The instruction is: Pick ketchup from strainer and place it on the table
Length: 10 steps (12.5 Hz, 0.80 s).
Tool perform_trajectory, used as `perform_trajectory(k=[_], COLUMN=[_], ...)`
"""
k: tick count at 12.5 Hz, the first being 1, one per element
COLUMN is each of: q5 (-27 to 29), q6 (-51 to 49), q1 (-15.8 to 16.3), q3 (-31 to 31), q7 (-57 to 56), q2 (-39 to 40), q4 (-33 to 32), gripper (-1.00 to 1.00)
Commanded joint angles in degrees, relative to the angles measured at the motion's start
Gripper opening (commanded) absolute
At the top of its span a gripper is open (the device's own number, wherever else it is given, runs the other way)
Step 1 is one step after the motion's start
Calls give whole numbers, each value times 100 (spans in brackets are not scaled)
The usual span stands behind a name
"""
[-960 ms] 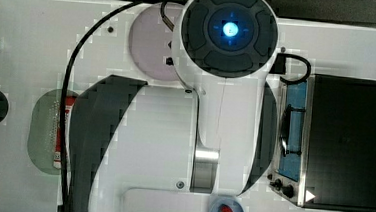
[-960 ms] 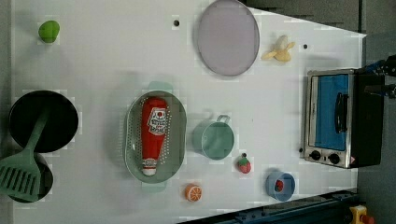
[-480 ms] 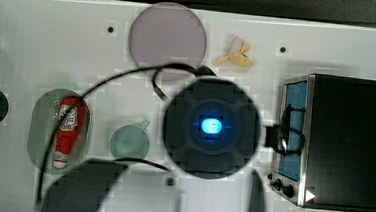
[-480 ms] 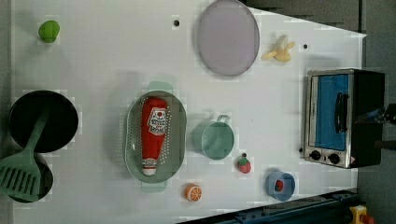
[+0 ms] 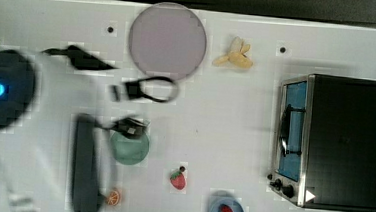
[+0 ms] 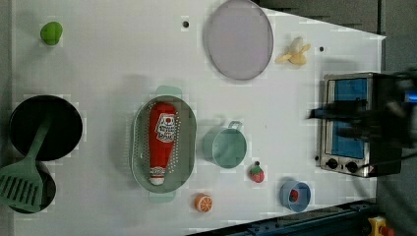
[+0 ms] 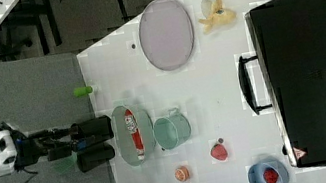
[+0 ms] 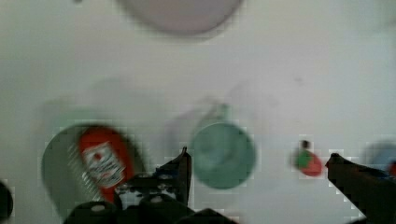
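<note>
The red ketchup (image 6: 161, 140) with its white label lies lengthwise in the pale green strainer (image 6: 139, 147) on the white table (image 6: 123, 59). In the wrist view the ketchup (image 8: 100, 161) and strainer (image 8: 56, 163) sit beyond one fingertip (image 8: 183, 165). My gripper (image 8: 259, 172) hangs open high over the table, with nothing between its fingers, above the spot between the mug and a strawberry. The arm (image 5: 49, 126) covers the strainer in the top view. In the right view the ketchup (image 7: 132, 131) rests in the strainer (image 7: 122, 139).
A green mug (image 6: 225, 147) stands beside the strainer. A grey-lilac plate (image 6: 238, 39), a banana (image 6: 294, 50), a toaster oven (image 5: 331, 141), a strawberry (image 6: 256, 173), an orange slice (image 6: 203, 202) and a blue bowl (image 6: 295, 195) lie around. A black pan (image 6: 45, 128) and green spatula (image 6: 22, 179) sit at the left view's left.
The arm has swung from the middle of the top view to the top view's left and now hides the strainer there. The ketchup has not moved.
</note>
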Motion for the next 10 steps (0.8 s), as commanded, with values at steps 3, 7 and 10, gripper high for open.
perform_trajectory(k=[3,7,10], q5=[33,-40,-390], q6=[835,1842,2907], q1=[189,246,338], q3=[1106,1680,1710], q7=[217,337,446], q2=[742,1510,1944], q4=[-85,-344,-804], gripper=[100,100,100])
